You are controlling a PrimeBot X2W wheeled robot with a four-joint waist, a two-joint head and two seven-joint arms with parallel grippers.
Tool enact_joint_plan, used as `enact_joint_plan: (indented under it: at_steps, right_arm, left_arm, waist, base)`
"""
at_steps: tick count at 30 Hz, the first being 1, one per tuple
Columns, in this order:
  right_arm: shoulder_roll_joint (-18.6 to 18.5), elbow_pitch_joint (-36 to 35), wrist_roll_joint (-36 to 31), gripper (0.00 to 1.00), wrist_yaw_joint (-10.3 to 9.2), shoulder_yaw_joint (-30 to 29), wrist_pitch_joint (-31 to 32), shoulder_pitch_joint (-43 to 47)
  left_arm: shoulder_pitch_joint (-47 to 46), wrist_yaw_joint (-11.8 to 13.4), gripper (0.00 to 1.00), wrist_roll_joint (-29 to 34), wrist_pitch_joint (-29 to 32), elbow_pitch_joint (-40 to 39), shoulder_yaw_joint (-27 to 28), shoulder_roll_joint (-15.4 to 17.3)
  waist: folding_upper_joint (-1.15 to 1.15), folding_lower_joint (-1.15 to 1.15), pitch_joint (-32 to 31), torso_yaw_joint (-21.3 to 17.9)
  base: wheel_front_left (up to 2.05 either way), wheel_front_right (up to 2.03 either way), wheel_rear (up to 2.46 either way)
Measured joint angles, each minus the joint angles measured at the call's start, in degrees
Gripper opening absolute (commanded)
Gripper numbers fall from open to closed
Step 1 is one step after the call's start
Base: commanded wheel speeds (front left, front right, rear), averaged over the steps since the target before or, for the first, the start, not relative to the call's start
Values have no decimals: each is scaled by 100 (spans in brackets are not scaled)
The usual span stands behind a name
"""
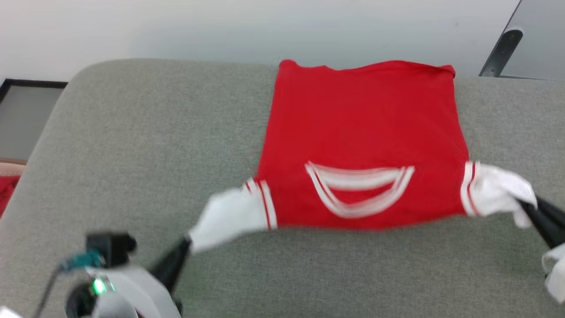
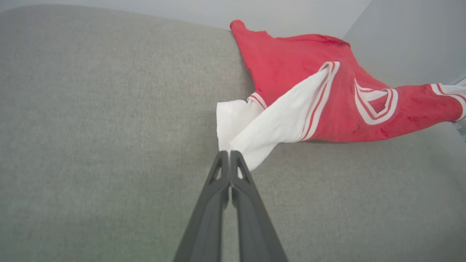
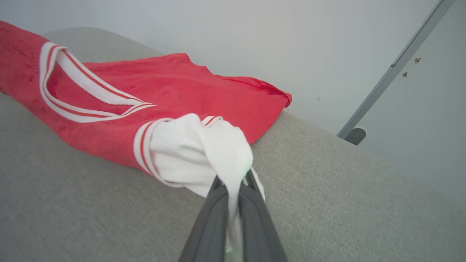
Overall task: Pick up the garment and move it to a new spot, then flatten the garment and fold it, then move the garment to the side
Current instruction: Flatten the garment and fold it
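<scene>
The garment [image 1: 362, 132], a red jersey T-shirt with white sleeves and striped trim, is stretched between my two grippers over a grey cushioned surface [image 1: 154, 132]. Its neck end hangs lifted toward me and its hem lies at the far edge. My left gripper [image 1: 187, 242] is shut on the tip of the white sleeve at the left, seen close in the left wrist view [image 2: 229, 152]. At the right, my right gripper [image 1: 525, 207] is shut on the bunched other white sleeve [image 3: 207, 153], cloth trailing between its fingers [image 3: 218, 218]. No chest print is showing; the striped collar [image 1: 359, 190] faces up.
The grey surface has a rounded far-left corner and ends close behind the hem. A pale wall stands beyond it, with a grey metal post [image 1: 501, 51] at the far right. A red cloth [image 1: 5, 190] shows at the left edge, below the surface.
</scene>
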Motion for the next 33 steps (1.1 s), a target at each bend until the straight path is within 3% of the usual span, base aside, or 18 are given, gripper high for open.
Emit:
enact_joint_plan:
  at_steps: [5,9,17,25,33]
  right_arm:
    - [-137,-504,163,0,1,-104,185,696]
    - [-302,-690,210,0,0,-274,242,1122]
    - [-486,-826,144,0,0,-577,257,1885]
    - [-882,-1089,-564,0,1,-187,-1,2091]
    - [-769,-812,-178,0,1,-205,191,1946]
  left_arm:
    - [757,380,0,-221,64,-457,-165,-15]
    - [1183,502,0,-382,48,-512,-247,-44]
    - [1510,658,0,-543,-108,-376,-170,-122]
    - [1438,861,0,-419,-271,-30,-79,-172]
    - [1329,804,0,-498,-144,9,-169,-355]
  waist:
    - [0,0,10,30]
    - [0,0,55,54]
    - [0,0,173,131]
    - [0,0,281,93]
    - [0,0,374,-71]
  base:
    - [0,0,0]
    - [0,0,0]
    - [0,0,0]
    - [0,0,0]
    - [0,0,0]
